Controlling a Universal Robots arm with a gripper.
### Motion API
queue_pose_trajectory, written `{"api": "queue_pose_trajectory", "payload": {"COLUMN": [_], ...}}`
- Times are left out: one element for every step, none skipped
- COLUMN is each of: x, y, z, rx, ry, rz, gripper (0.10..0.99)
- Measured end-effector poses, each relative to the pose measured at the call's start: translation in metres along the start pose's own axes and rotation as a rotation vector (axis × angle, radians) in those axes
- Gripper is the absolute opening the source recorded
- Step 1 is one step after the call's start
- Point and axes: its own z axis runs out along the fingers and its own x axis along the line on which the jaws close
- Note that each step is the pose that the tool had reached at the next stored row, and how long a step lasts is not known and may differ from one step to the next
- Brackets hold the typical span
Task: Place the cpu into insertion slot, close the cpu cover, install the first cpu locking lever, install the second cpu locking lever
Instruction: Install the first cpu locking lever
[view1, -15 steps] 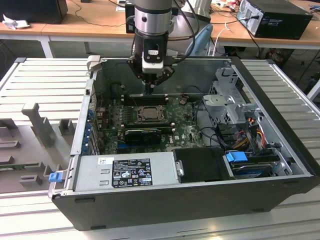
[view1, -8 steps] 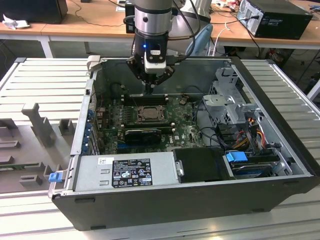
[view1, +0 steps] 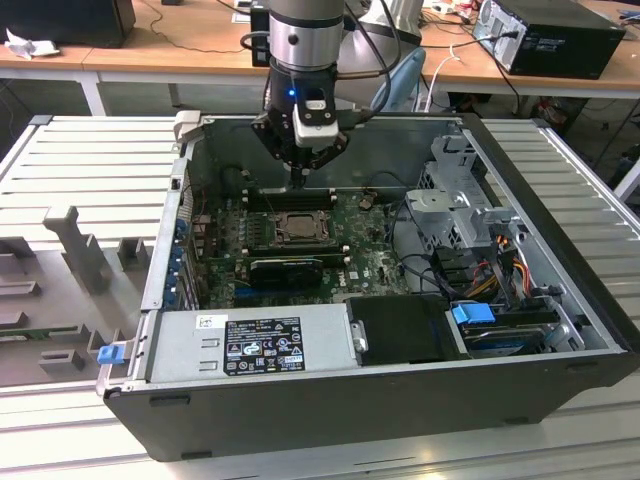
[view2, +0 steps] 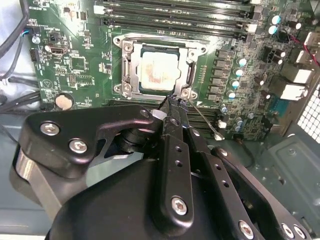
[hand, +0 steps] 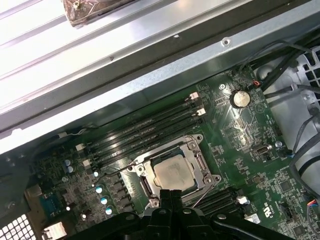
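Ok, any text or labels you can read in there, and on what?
No text can be read.
Power supply label, exterior view: print too small to read.
Board markings, both wrist views: too small to read.
Cpu face: no legible marking.

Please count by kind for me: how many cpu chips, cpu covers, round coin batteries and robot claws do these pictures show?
cpu: 1
cpu cover: 1
coin battery: 1
claw: 1
Total: 4
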Motion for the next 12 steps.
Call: {"api": "queue_pose_trajectory", "payload": {"x": [0.0000, 0.0000, 0.0000, 0.0000, 0.0000, 0.0000, 0.0000, 0.0000, 0.0000, 0.0000, 0.0000, 0.0000], "y": [0.0000, 0.0000, 0.0000, 0.0000, 0.0000, 0.0000, 0.0000, 0.0000, 0.0000, 0.0000, 0.0000, 0.0000], "z": [0.0000, 0.0000, 0.0000, 0.0000, 0.0000, 0.0000, 0.0000, 0.0000, 0.0000, 0.0000, 0.0000, 0.0000], "rx": [0.000, 0.000, 0.000, 0.000, 0.000, 0.000, 0.000, 0.001, 0.001, 0.001, 0.001, 0.001], "ry": [0.0001, 0.0002, 0.0002, 0.0003, 0.0004, 0.0005, 0.0007, 0.0009, 0.0010, 0.0012, 0.0014, 0.0018], "rz": [-0.006, -0.012, -0.016, -0.022, -0.026, -0.035, -0.045, -0.059, -0.070, -0.083, -0.098, -0.125], "gripper": [0.106, 0.106, 0.106, 0.106, 0.106, 0.106, 0.106, 0.106, 0.106, 0.106, 0.106, 0.106]}}
